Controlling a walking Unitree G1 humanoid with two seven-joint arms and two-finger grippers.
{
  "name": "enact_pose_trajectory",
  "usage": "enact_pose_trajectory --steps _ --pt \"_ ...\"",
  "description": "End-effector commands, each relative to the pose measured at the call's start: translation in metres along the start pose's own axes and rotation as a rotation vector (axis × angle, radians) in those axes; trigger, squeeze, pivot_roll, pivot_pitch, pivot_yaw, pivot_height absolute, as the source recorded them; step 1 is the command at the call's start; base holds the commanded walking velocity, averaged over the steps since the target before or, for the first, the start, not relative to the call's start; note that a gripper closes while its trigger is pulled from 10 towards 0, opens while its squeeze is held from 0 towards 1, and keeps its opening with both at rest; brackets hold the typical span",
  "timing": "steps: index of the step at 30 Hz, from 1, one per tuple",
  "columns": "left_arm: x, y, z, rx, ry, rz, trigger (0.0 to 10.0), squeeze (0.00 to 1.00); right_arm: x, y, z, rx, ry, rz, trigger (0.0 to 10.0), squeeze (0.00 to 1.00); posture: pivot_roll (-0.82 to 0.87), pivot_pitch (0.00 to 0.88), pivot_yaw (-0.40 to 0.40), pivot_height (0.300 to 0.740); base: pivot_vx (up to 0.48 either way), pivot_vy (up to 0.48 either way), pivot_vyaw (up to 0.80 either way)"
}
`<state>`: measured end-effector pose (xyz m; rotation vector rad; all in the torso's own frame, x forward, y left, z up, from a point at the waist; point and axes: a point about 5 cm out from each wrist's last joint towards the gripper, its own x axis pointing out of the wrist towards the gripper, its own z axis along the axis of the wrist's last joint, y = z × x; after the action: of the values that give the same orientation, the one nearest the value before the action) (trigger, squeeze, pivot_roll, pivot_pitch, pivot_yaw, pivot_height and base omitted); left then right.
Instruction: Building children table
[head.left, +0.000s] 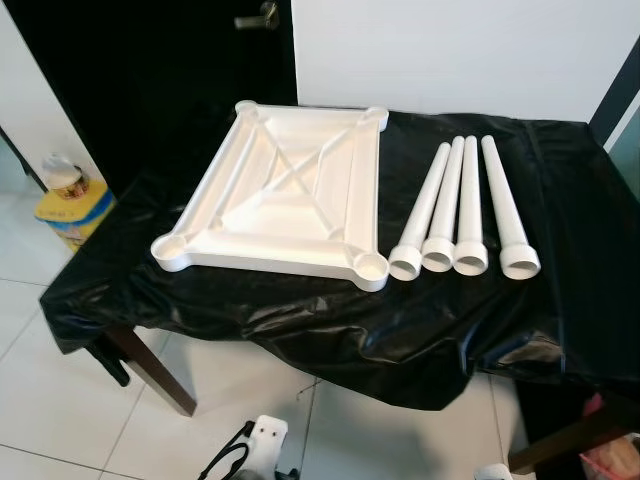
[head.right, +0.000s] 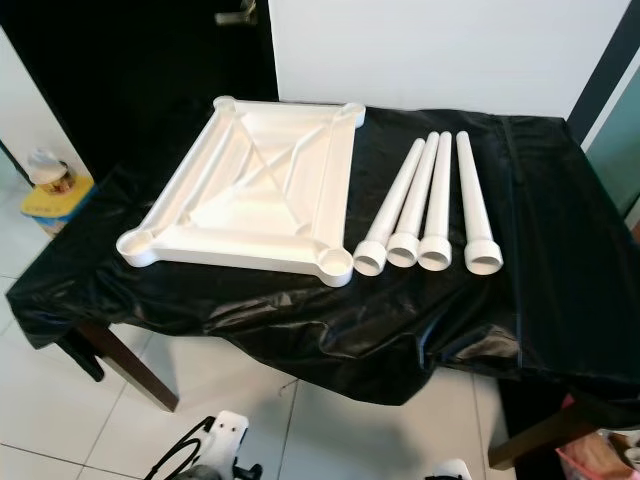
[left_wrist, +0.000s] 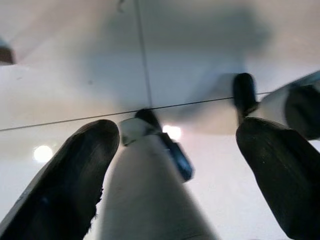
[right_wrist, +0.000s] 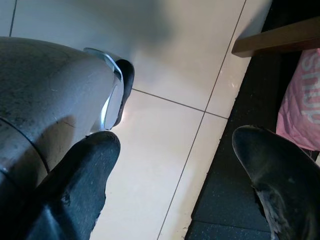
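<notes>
Both arms hanging down idle below the table edge. Left gripper (left_wrist: 175, 170) pointing down at the tiled floor (left_wrist: 200, 60), black fingers (left_wrist: 65, 185) spread wide with nothing between them, the robot's own pale leg and foot seen past them. Right gripper (right_wrist: 175, 185) likewise aimed at the floor, fingers (right_wrist: 280, 175) wide apart and empty, with a wooden table leg (right_wrist: 280, 37) and a pink bag (right_wrist: 302, 100) off to one side.

On the table (head.left: 560, 330), draped in black plastic sheeting: a white children's tabletop (head.left: 285, 190), lying upside down, ribbed underside up with diagonal braces crossing at the middle and a round socket at each corner. Set on the left half of the table, turned slightly so that its near edge slants.

Just to its right, four white table legs (head.left: 470, 210) lying flat side by side, long axes running front to back, wide open ends toward the robot, narrow ends toward the wall. Three close together, touching or nearly so; the fourth (head.left: 508, 208) set a little apart on the right.

Beyond the table's left end, a yellow container (head.left: 72, 205) on the floor.
</notes>
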<state>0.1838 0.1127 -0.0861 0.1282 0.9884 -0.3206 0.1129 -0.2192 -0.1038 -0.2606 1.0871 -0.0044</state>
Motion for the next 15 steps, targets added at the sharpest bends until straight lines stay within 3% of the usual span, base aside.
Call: enact_pose_trajectory --steps 1,12,15 --pt "-0.0008 0.0005 -0.0061 0.004 0.021 0.0 10.0 0.0 -0.0006 0.0084 -0.0039 0.007 0.018 0.028 10.0 0.0 -0.05 0.0 0.012 0.74 0.0 0.251 0.0" --pt "-0.0011 0.002 -0.007 0.005 0.024 0.006 10.0 0.0 -0.0006 0.0098 -0.004 0.013 0.02 0.031 10.0 0.0 -0.05 0.0 0.016 0.74 0.0 0.25 0.0" --pt "-0.0012 0.0026 -0.0071 0.005 0.025 0.007 10.0 0.0 -0.0006 0.0107 -0.0042 0.017 0.022 0.031 10.0 0.0 -0.04 0.0 0.017 0.74 -0.265 0.38 0.0"
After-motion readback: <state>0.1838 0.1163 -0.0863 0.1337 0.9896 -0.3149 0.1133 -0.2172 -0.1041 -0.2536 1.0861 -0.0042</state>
